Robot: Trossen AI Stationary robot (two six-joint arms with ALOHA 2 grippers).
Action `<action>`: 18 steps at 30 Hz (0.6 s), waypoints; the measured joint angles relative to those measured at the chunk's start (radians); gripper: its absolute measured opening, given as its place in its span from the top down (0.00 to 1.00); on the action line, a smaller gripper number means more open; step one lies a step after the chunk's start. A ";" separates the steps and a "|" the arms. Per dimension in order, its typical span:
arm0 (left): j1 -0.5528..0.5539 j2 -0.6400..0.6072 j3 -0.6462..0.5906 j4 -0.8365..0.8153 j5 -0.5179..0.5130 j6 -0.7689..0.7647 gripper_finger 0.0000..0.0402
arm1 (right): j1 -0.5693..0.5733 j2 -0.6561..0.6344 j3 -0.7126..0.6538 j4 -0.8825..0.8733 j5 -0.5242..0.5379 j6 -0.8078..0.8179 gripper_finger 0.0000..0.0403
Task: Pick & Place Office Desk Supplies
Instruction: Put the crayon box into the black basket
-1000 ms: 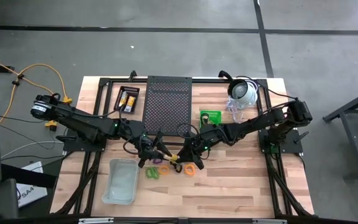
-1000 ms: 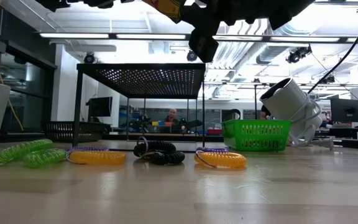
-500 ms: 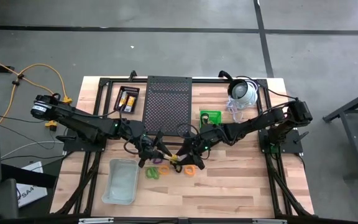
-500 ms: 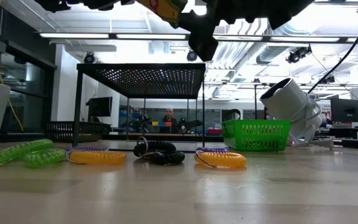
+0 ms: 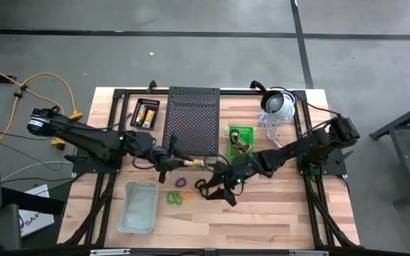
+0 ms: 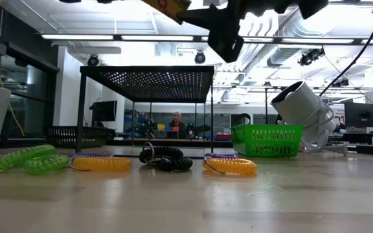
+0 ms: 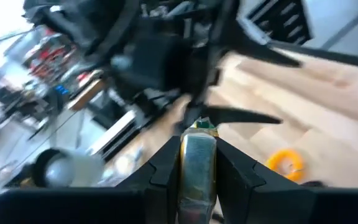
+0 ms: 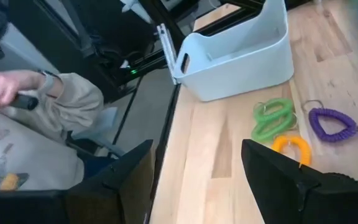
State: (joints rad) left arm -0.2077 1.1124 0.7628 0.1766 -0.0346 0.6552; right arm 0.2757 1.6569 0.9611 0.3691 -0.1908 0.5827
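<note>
Since the earlier frame the two arms had drawn apart: the left gripper had pulled back toward the black mesh stand carrying a small yellow-and-white packet, and the right gripper had shifted toward the tabletop's front edge, its jaws now standing wide apart and empty. The left jaws were clamped on the packet, which showed upright between the two dark fingers in the left wrist view; any printing on it was too blurred to read.

The other supplies lay on the light wooden tabletop. Two green coil loops lay touching, an orange loop just beside them and a purple loop near it. In the low view a black coil sat between two orange-and-purple coils. A white bin stood near the left front, a green basket beside the mesh stand, and a black tray with more packets at the far left. A white dome-shaped device rested at the far right.

Beyond the tabletop the low view showed a bright workshop with ceiling lights. A person's sleeve showed in the right wrist view.
</note>
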 joint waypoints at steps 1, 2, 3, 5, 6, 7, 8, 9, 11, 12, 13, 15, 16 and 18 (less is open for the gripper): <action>0.000 -0.017 0.000 -0.014 -0.033 0.000 0.82 | 0.011 0.000 0.000 -0.002 0.016 0.000 0.43; -0.001 -0.034 0.000 -0.030 -0.060 0.000 0.82 | 0.023 0.000 0.000 -0.002 0.035 0.000 0.43; -0.001 -0.049 0.000 -0.048 -0.090 0.000 0.82 | 0.034 0.000 0.000 -0.002 0.049 0.000 0.43; 0.000 -0.079 0.000 -0.090 -0.155 0.000 0.82 | 0.056 0.000 0.000 -0.001 0.076 0.000 0.43; 0.001 -0.093 0.000 -0.103 -0.191 0.000 0.82 | 0.066 0.000 0.000 -0.001 0.089 0.000 0.43; 0.003 -0.108 0.000 -0.115 -0.232 -0.001 0.82 | 0.076 0.000 0.000 -0.001 0.101 0.000 0.43; 0.005 -0.122 0.000 -0.131 -0.274 -0.001 0.82 | 0.084 0.000 0.000 0.000 0.113 0.000 0.43; 0.009 -0.135 0.000 -0.147 -0.316 -0.004 0.82 | 0.092 0.000 0.000 0.000 0.126 0.000 0.43; 0.019 -0.158 0.000 -0.183 -0.397 -0.014 0.82 | 0.103 0.000 0.000 0.000 0.145 0.000 0.43; 0.026 -0.168 0.000 -0.205 -0.438 -0.021 0.82 | 0.106 0.000 0.000 0.000 0.151 0.000 0.43; 0.033 -0.178 0.000 -0.226 -0.482 -0.024 0.82 | 0.109 0.000 0.000 0.000 0.158 0.000 0.43; 0.051 -0.197 0.000 -0.271 -0.567 -0.024 0.82 | 0.113 0.000 0.000 0.000 0.167 0.000 0.43; 0.061 -0.204 0.000 -0.292 -0.606 -0.025 0.82 | 0.114 0.000 0.000 0.000 0.166 0.000 0.43; 0.084 -0.216 0.000 -0.336 -0.673 -0.017 0.82 | 0.114 0.000 0.000 0.000 0.166 0.000 0.43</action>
State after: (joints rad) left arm -0.1233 0.8961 0.7631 -0.1597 -0.7073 0.6378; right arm 0.3893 1.6569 0.9607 0.3695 -0.0246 0.5827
